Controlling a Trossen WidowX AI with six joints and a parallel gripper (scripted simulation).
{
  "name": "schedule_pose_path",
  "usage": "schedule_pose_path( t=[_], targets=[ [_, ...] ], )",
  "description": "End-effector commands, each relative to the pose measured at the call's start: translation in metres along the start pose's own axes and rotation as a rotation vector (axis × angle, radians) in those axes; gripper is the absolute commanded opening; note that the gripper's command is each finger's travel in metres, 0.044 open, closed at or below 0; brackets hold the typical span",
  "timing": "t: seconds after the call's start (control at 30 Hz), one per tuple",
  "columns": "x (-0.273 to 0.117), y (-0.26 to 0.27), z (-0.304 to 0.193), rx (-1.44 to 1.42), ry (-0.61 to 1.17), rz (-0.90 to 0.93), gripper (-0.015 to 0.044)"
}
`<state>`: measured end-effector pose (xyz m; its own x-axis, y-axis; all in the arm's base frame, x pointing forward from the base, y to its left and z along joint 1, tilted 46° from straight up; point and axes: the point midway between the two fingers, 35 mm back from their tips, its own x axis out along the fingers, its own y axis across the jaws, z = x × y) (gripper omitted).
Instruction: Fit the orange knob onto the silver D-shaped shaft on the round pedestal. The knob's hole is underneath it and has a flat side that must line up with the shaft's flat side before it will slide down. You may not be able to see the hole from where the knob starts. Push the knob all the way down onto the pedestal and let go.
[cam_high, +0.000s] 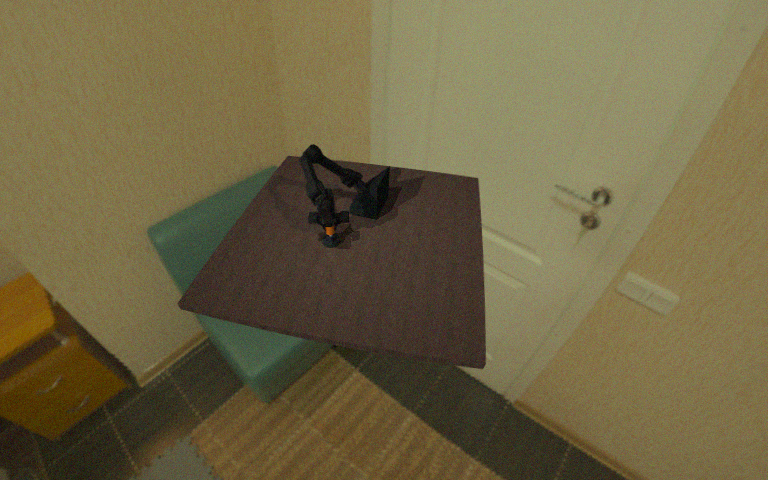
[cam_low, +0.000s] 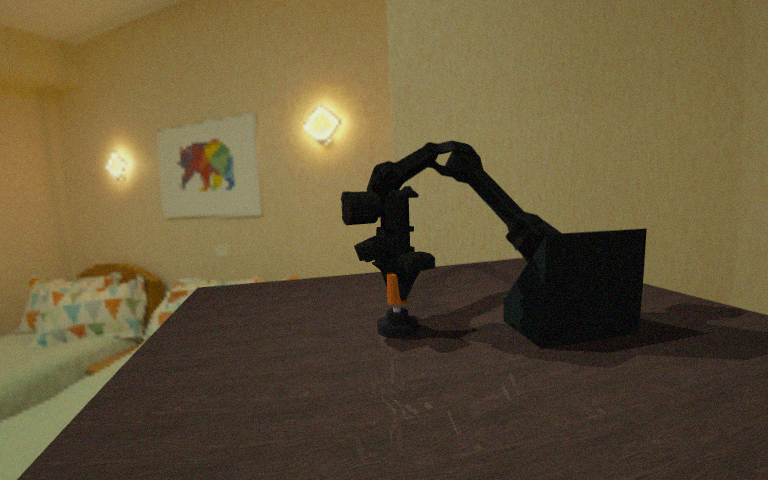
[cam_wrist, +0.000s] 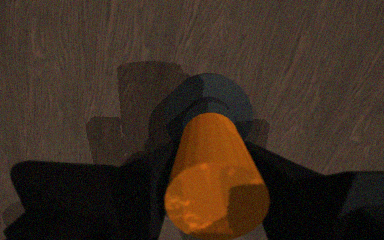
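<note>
The black metal claw (cam_high: 329, 225) (cam_low: 394, 288) (cam_wrist: 210, 146) grips 1 orange tapered knob (cam_high: 329, 230) (cam_low: 394, 289) (cam_wrist: 212, 150) upright above 1 silver shaft (cam_low: 397, 309), presumably to align their flats.

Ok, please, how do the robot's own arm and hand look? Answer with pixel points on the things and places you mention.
The arm (cam_high: 312, 175) (cam_low: 498, 195) is black, with slim, angular links and bulky, rounded joints. The hand (cam_high: 329, 228) (cam_low: 396, 288) (cam_wrist: 210, 146) is black too, with two thick fingers that narrow towards the tips. I see no markings or cables.
</note>
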<state>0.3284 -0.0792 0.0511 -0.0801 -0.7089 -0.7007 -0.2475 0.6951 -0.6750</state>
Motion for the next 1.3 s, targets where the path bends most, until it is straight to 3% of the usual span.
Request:
schedule_pose_path(
  t=[0.0,0.67,0.9,1.27],
  targets=[
    [0.0012,-0.0004,-0.0003,-0.005,0.000,-0.002,0.0000],
    [-0.0035,0.0006,0.0026,-0.005,0.000,-0.002,0.0000],
    [-0.0053,0.0004,0.0046,-0.203,0.000,-0.002,0.0000],
    [-0.0005,-0.0006,0.0079,-0.214,0.000,-0.002,0.0000]
  ],
)
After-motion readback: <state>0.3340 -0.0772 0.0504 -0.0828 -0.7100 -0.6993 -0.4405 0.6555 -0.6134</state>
